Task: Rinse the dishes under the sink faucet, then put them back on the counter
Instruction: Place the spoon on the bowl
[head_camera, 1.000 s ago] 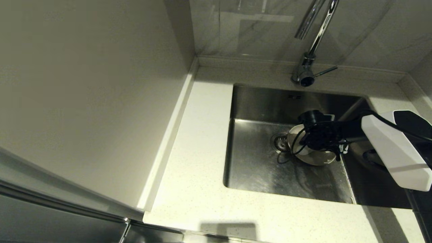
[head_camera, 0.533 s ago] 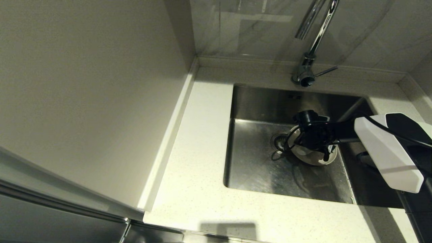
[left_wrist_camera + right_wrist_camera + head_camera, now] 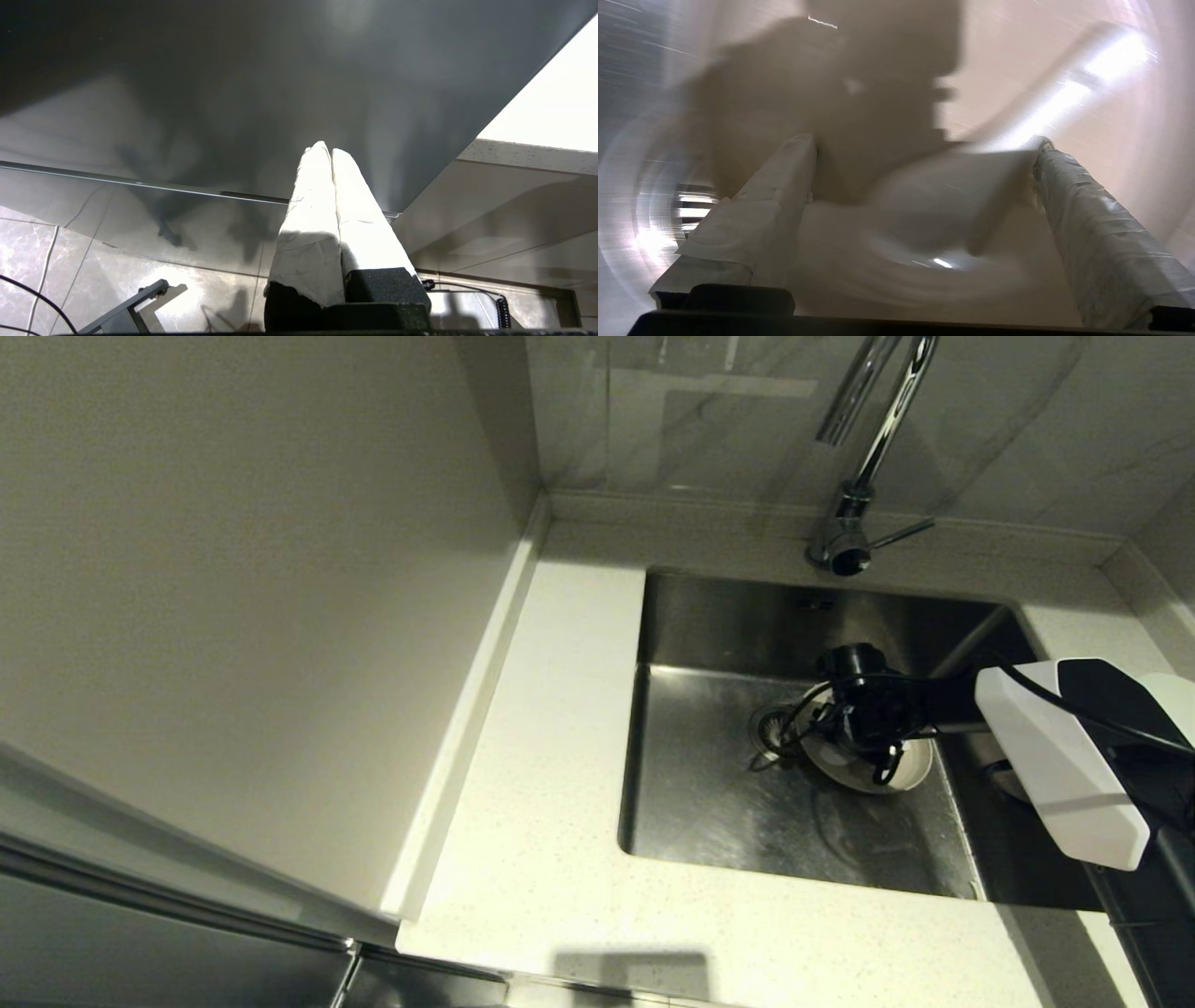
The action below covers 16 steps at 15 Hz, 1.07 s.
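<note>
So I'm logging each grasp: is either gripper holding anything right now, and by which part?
Nothing is held. The right gripper is open over the dishes in the sink; the left gripper is shut on nothing.

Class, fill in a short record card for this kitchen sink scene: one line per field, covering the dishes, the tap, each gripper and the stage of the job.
Dishes: plate lying in the sink beside the drain strainer; other dishes not clearly made out
Faucet: no water seen running
Right gripper: open, over the plate, fingers either side of a white dish
Left gripper: shut, parked below the counter, away from the sink
Stage: nothing gripped yet
</note>
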Tool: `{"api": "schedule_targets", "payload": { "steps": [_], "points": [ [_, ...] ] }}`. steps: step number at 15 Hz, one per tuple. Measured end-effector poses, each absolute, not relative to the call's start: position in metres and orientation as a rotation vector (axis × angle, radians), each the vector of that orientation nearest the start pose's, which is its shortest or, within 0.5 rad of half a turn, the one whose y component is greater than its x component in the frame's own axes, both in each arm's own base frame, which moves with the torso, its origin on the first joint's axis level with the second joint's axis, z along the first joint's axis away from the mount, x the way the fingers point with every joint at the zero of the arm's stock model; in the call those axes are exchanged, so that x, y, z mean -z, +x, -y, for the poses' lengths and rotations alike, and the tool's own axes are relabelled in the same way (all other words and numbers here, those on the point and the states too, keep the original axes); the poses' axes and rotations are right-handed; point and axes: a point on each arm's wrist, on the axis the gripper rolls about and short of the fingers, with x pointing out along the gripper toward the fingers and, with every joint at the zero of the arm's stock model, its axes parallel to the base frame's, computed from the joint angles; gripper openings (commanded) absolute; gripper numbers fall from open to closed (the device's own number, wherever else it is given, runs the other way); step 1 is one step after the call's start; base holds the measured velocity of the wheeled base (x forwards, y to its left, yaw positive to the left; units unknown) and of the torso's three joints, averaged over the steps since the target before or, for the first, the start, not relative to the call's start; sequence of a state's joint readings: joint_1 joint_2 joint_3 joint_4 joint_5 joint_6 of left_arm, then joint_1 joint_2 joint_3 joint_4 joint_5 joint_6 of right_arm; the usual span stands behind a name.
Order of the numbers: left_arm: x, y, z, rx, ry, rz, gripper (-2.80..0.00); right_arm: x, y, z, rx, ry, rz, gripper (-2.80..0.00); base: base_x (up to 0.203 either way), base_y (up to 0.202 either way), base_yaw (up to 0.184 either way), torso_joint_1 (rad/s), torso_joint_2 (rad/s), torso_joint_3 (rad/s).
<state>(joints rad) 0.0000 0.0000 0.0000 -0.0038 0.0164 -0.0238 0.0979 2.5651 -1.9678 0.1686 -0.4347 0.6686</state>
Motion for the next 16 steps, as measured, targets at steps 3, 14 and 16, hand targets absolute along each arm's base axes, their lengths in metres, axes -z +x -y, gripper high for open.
{"api": "schedule_targets", "payload": {
  "steps": [3,14,16],
  "points": [
    [-0.076,-0.023,0.000,-0.016,-0.024,0.004,-2.80,-0.070,0.519,-0.041,0.428,0.494,-0.511,0.00,0.000,0.000,0.000,0.000,0.00,0.000],
    [-0.076,-0.023,0.000,-0.016,-0.024,0.004,-2.80,-0.081,0.520,-0.029,0.383,0.292,-0.479,0.00,0.000,0.000,0.000,0.000,0.00,0.000],
    [-0.076,-0.023,0.000,-0.016,-0.024,0.004,-2.80,-0.077,0.518,-0.026,0.382,0.230,-0.503,0.00,0.000,0.000,0.000,0.000,0.00,0.000]
  ]
}}
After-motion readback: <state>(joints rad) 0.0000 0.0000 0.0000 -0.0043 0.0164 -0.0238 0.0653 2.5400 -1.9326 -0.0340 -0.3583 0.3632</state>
